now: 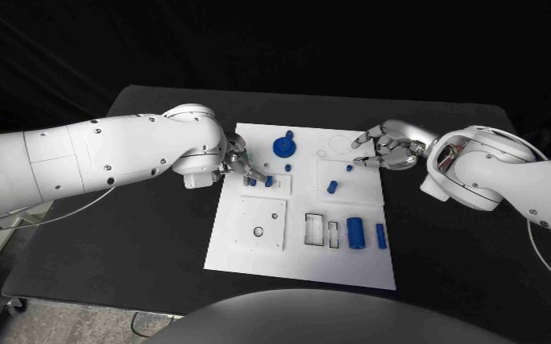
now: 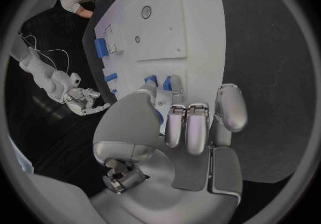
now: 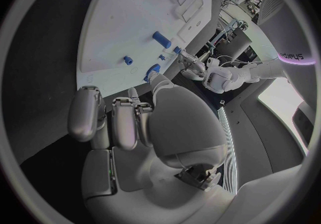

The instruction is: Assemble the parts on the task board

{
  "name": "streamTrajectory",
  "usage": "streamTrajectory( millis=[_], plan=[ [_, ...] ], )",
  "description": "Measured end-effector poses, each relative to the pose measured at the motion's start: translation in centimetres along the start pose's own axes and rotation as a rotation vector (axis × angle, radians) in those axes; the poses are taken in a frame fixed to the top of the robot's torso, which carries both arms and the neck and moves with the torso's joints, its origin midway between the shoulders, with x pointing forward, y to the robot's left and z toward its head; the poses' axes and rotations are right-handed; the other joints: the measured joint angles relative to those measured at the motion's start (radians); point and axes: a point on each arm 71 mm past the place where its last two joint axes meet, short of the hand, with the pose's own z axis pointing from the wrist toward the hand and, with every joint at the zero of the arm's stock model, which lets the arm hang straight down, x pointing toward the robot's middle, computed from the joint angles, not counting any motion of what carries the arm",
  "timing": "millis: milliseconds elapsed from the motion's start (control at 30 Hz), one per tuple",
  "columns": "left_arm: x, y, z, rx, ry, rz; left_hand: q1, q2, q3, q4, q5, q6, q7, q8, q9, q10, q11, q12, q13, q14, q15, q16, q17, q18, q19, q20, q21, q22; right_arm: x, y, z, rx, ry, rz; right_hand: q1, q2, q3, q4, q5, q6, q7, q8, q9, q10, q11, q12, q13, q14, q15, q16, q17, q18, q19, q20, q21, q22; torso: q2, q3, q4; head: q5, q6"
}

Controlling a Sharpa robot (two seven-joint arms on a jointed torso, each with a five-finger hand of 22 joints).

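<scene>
The left hand (image 1: 236, 162) hovers above a small blue part (image 1: 251, 180) on the task board (image 1: 301, 256); the right hand (image 1: 388, 146) hovers, fingers curled, holding nothing.

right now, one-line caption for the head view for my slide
Two robot hands, left and right, flank the white task board scattered with blue parts.

Dim surround — bright board, fisheye-bent edges

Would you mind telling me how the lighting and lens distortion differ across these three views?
Head view: the white task board is bright on a dark table with straight edges; the background is black. Left wrist view: fisheye bends the board's edges into curves, and the left hand is evenly lit. Right wrist view: same bending, with the right hand shaded grey.
</scene>
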Motion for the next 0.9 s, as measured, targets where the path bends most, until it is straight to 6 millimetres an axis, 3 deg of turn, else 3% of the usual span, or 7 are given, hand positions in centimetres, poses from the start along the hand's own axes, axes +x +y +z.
streamTrajectory(
  millis=[167, 233, 400, 667, 733, 800, 900],
  plan=[
    [-0.1, 0.1, 0.1, -0.003, 0.000, -0.001, -0.059, 0.013, -0.049, 0.001, -0.001, 0.001, 0.001, 0.000, 0.001, 0.000, 0.000, 0.000, 0.000, 0.004, 0.004, 0.000, 0.000, 0.000, 0.000, 0.000, 0.000, 0.000, 0.0, 0.0, 0.0, 0.000, 0.001, 0.000, 0.000, 0.000, 0.000, 0.000, 0.004, 0.000, 0.000, 0.000, -0.001, 0.000, 0.000, 0.000, 0.000, 0.000, 0.000, -0.002, 0.000, 0.000, 0.000, 0.000, 0.000, 0.000, 0.000, 0.0000, -0.0002, -0.001, 0.000],
    [-0.1, 0.2, 0.1, -0.004, -0.001, -0.001, -0.079, 0.028, -0.073, 0.001, -0.001, 0.005, 0.005, 0.000, 0.006, 0.000, 0.000, 0.000, 0.000, 0.004, 0.004, 0.000, 0.000, 0.000, 0.000, 0.000, 0.000, 0.000, 0.0, 0.0, 0.0, 0.000, 0.001, 0.000, 0.000, 0.000, 0.001, -0.001, 0.006, 0.000, 0.000, 0.000, -0.001, 0.000, 0.000, 0.000, 0.000, 0.000, 0.000, -0.002, 0.000, 0.000, 0.000, 0.000, 0.000, 0.000, 0.000, 0.0000, -0.0006, -0.001, 0.000],
    [-0.2, 0.3, 0.1, -0.007, -0.003, -0.004, -0.109, 0.052, -0.112, 0.000, -0.001, 0.011, -0.001, 0.023, 0.029, 0.000, 0.000, 0.000, 0.000, 0.004, 0.004, 0.000, 0.000, 0.000, 0.000, 0.000, 0.000, 0.000, 0.0, 0.0, 0.0, 0.001, 0.001, 0.000, 0.005, 0.005, 0.004, -0.004, 0.011, 0.000, 0.000, 0.000, -0.002, 0.000, 0.000, 0.000, 0.002, 0.000, 0.000, -0.002, 0.000, 0.000, 0.000, 0.000, -0.004, 0.000, 0.000, 0.0000, -0.0008, -0.001, 0.000],
    [-0.6, 0.8, 0.0, -0.001, -0.046, -0.019, -0.087, 0.085, -0.149, -0.001, 0.064, 0.010, -0.001, 0.053, 0.066, 0.000, 0.000, 0.000, 0.000, 0.004, 0.004, 0.000, 0.000, 0.000, 0.004, 0.004, 0.000, 0.000, 0.0, 0.0, 0.0, 0.001, 0.001, 0.000, 0.005, 0.005, 0.004, -0.004, 0.011, 0.000, 0.000, 0.000, -0.003, 0.000, 0.000, -0.003, 0.002, 0.000, 0.000, -0.002, 0.000, 0.000, -0.004, 0.004, -0.004, 0.000, 0.000, 0.0003, -0.0004, -0.004, 0.000],
    [-0.8, 0.9, -0.1, 0.019, -0.085, -0.024, -0.067, 0.080, -0.168, -0.001, 0.041, -0.005, 0.001, 0.053, 0.074, 0.000, 0.000, -0.004, 0.000, 0.004, 0.004, 0.000, 0.000, 0.000, 0.004, 0.004, 0.000, 0.000, 0.0, 0.0, 0.0, 0.002, 0.001, 0.000, 0.005, 0.005, 0.004, -0.004, 0.011, 0.000, 0.000, 0.000, -0.003, 0.000, 0.000, -0.003, 0.002, 0.000, 0.000, -0.006, 0.001, 0.000, -0.007, 0.000, -0.008, 0.000, 0.000, 0.0005, -0.0002, -0.006, 0.000],
    [-1.3, 0.7, -0.3, 0.060, -0.147, -0.022, -0.048, 0.070, -0.194, -0.001, 0.009, -0.028, 0.005, 0.059, 0.081, 0.000, 0.000, -0.058, 0.000, 0.004, 0.004, 0.000, 0.000, 0.000, 0.004, 0.004, -0.007, 0.000, 0.0, 0.0, 0.0, 0.002, 0.001, 0.000, 0.005, 0.005, 0.004, -0.004, 0.014, 0.000, 0.000, 0.000, -0.004, -0.004, 0.004, -0.008, 0.002, 0.000, 0.000, -0.007, 0.001, 0.000, -0.007, 0.000, -0.012, 0.000, 0.000, 0.0008, -0.0002, -0.007, 0.000],
    [-2.3, 0.2, -0.8, 0.136, -0.253, -0.010, -0.012, 0.058, -0.223, -0.001, -0.002, -0.061, 0.012, 0.055, 0.081, -0.051, 0.010, -0.132, 0.000, 0.003, 0.004, -0.044, 0.000, 0.000, -0.002, 0.009, -0.024, 0.000, 0.0, -0.1, 0.0, 0.003, 0.000, 0.000, 0.005, 0.005, 0.004, -0.004, 0.015, 0.000, 0.000, 0.000, -0.005, -0.004, 0.004, -0.034, 0.003, -0.004, 0.004, -0.013, 0.001, 0.000, -0.009, 0.002, -0.020, 0.000, 0.000, 0.0012, -0.0003, -0.008, 0.000]
  ],
)
